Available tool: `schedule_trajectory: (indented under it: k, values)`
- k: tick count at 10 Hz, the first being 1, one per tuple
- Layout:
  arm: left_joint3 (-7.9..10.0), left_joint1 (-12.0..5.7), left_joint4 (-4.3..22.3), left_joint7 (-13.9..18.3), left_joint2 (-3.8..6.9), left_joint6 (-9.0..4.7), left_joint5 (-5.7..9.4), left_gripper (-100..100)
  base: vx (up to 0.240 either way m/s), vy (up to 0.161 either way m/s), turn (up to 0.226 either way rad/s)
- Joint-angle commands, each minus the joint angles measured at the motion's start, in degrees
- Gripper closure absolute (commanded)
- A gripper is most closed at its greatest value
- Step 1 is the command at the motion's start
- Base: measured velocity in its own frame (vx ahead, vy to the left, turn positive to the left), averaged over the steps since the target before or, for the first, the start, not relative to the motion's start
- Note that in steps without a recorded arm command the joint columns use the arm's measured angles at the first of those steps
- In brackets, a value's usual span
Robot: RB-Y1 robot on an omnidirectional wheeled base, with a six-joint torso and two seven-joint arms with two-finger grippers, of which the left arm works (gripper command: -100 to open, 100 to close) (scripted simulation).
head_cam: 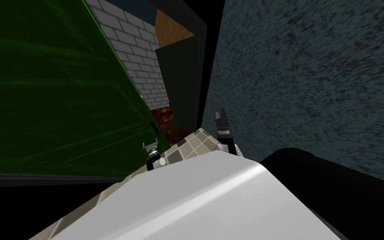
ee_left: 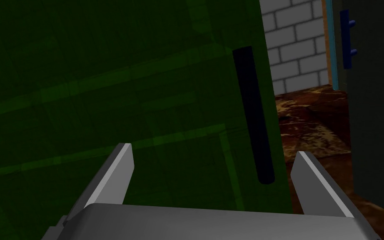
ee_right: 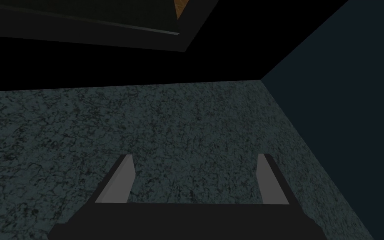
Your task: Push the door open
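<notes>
Green door (head_cam: 53, 83) (ee_left: 103, 83) is the biggest thing: panelled w/ faint lighter rails, standing ajar on robot's L side, free edge running away from robot. Opposite the door, across the gap, is a dark grey-green speckled wall (head_cam: 312, 83). Past door's free edge, thru the opening, there's a grey brick wall (head_cam: 133, 54) (ee_left: 295, 46). A near-black panel (head_cam: 178, 83) (ee_left: 374, 104) faces the door's edge across the opening. Beige tiled floor (head_cam: 195, 141) lies by the door on robot's side. Beyond door's edge is brown marbled floor (head_cam: 166, 121) (ee_left: 312, 121).

Long dark handle (ee_left: 253, 116), a rounded bar, sits on door's face just inside the free edge.

L end effector (head_cam: 150, 146) (ee_left: 213, 150) is close up to door's face, near the handle edge. Its fingers (ee_left: 116, 175) are spread apart w/ nothing btwn them. In the wrist view one finger fronts the door panel, the other sits past door's edge over the brown floor, and the handle's lower end falls btwn them. Can't tell if it touches the door.

R end effector (head_cam: 220, 113) (ee_right: 195, 156) is well apart from the door, across the opening by the speckled wall, fingers also apart and empty.

Small blue fitting (ee_left: 345, 39) is on the dark panel, across the opening from door's handle.
</notes>
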Motion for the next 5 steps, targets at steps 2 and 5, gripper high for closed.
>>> schedule_trajectory:
  k: [2,5]
  values:
    - [-0.11,-1.18,3.5,2.9,-0.66,-0.71,1.79,-100,0.111,0.075,-0.121]
    - [-0.22,-2.56,7.3,5.8,-1.4,-1.58,3.57,-100,0.092,0.075,-0.089]
